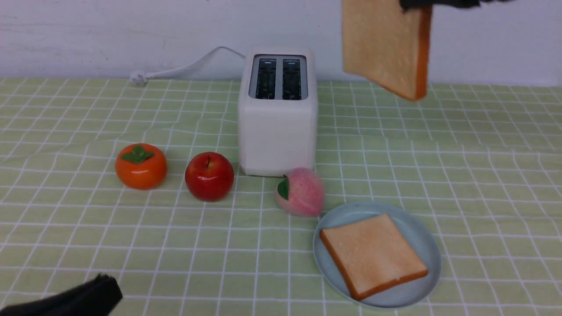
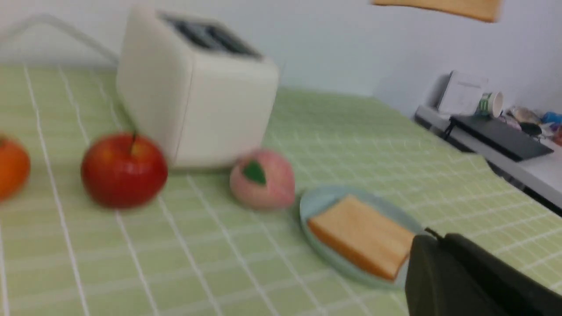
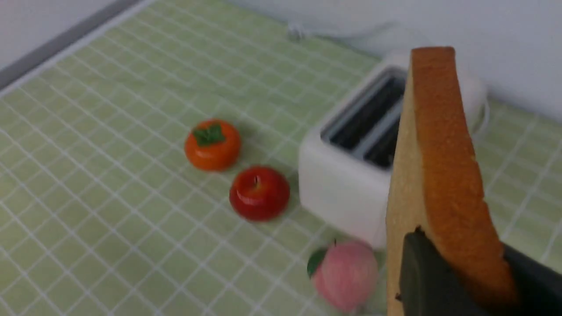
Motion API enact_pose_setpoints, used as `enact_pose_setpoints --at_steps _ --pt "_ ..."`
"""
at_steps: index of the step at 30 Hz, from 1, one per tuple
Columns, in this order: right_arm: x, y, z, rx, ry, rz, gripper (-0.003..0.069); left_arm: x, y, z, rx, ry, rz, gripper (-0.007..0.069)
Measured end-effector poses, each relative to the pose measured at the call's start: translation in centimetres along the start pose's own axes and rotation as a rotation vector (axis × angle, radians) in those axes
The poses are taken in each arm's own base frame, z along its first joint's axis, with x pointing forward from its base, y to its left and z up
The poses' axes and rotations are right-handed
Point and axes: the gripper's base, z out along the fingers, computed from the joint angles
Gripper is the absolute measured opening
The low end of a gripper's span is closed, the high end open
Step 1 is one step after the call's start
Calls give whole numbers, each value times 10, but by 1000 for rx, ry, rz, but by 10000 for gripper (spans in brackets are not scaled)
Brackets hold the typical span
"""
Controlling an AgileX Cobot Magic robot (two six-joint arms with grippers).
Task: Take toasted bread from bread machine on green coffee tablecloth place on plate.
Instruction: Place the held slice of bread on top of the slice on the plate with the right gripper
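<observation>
Right fingers (image 3: 421,281) clamped on raised slice (image 1: 382,44), high, right of toaster (image 1: 277,131). Second slice (image 1: 373,254) flat on plate (image 1: 419,232), on cloth (image 1: 483,175), just beside peach (image 1: 300,192). Left fingers (image 1: 99,292) together, raised at near-left edge, well apart from plate.

a lab-like workroom staged as a kitchen corner: a bare white wall (image 1: 88,35) behind the bread machine (image 1: 277,131), and well apart from it, past the green coffee tablecloth (image 1: 483,175), a cluttered side desk (image 2: 531,169) with a paper cup (image 2: 491,103) and a black flat device (image 2: 500,136).
</observation>
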Motion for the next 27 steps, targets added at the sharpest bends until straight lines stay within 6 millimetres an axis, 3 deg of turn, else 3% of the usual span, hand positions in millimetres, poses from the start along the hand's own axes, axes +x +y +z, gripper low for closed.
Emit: enact_pose_setpoints --at_steps 2,3,4,5,10,14,19,20,27 --pt "29 -5 4 6 78 72 106 17 7 0 -24 51 -42 -13" --pt "32 -6 4 5 86 83 106 19 8 0 -26 56 -45 -13" --pt "58 -9 12 -3 153 149 106 31 13 0 -47 91 -69 -13" --pt "69 -11 16 -8 180 181 106 38 16 -1 -58 111 -82 -13" --pt "117 -18 48 -53 280 308 106 43 18 -1 -71 122 -114 -13" --pt "129 -24 71 -122 317 340 106 43 19 -1 -75 122 -121 -13" --pt "139 -52 96 -140 331 432 106 43 18 -1 -73 123 -124 -13" --pt "146 -66 107 -144 336 461 106 43 18 -1 -72 125 -124 -13" --pt "163 -101 131 -154 329 591 105 43 18 -1 -71 125 -125 -13"
